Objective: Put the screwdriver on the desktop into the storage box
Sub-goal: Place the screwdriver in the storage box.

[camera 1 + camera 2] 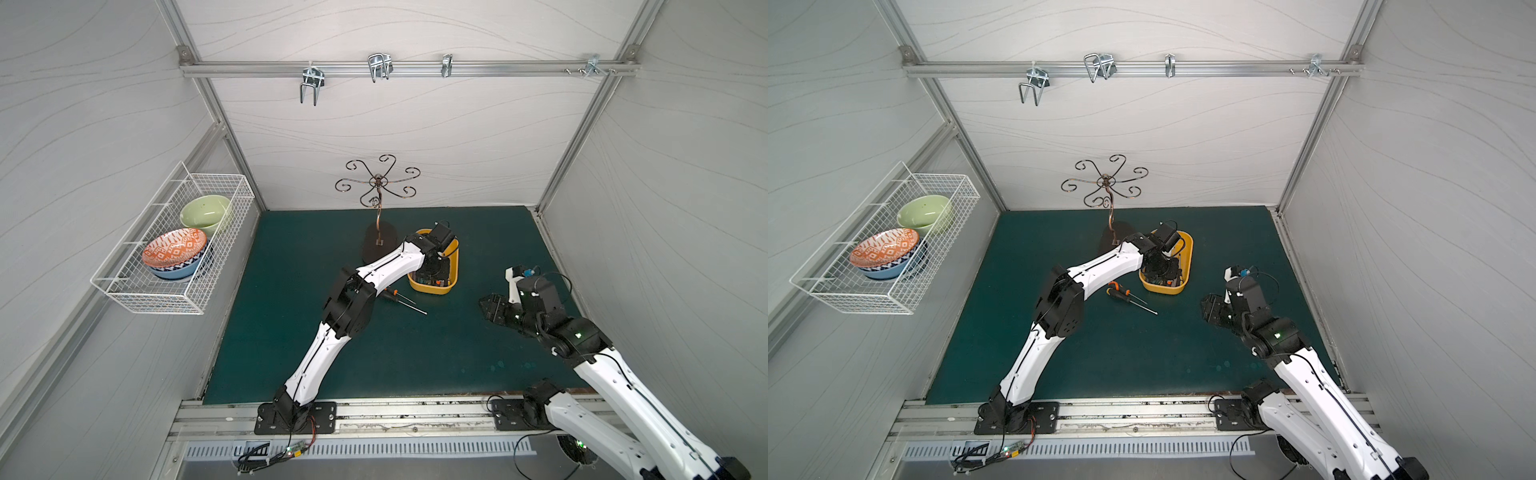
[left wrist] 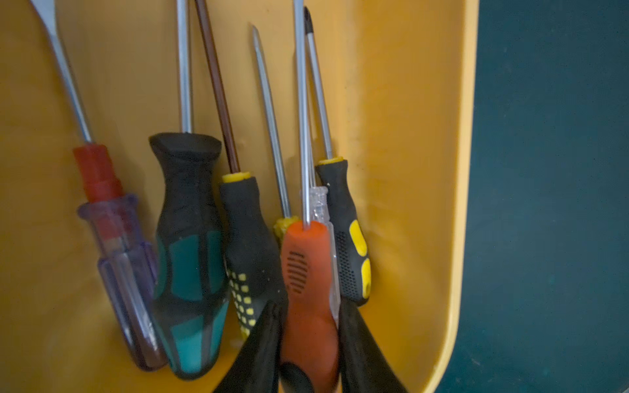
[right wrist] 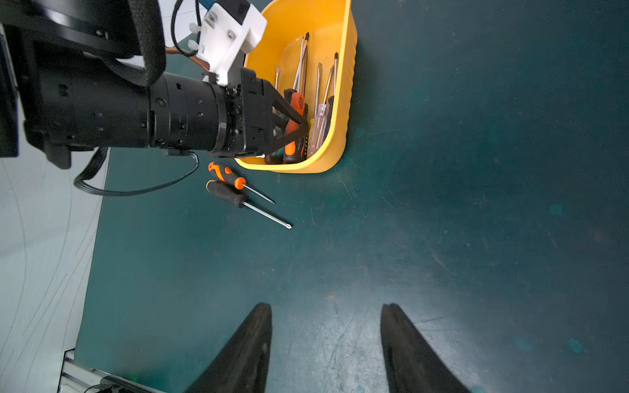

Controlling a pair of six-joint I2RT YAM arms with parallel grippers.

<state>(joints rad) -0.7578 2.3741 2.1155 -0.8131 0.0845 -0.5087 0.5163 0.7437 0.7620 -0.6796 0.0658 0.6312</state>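
- Two screwdrivers are lying on the desk (image 3: 442, 221) just beside the storage box (image 3: 345, 112): an orange-and-black screwdriver (image 3: 223, 172) and a black-handled screwdriver (image 3: 226, 195), side by side.
- Several more are lying inside the box, shafts pointing much the same way.
- I am reaching into the box with the left fingers (image 2: 263, 337), which are flanking the orange-handled screwdriver (image 2: 308, 289) narrowly; I cannot tell whether they are pressing it or standing just clear.
- My right fingers (image 3: 250, 347) are hovering wide and empty above bare desk, well apart from the box.
- Step in hand, as I am judging it: depositing this screwdriver in the box.
- Next move is calling for parting the left fingers fully, lifting out without dragging the neighbours, then going for the pair on the desk.
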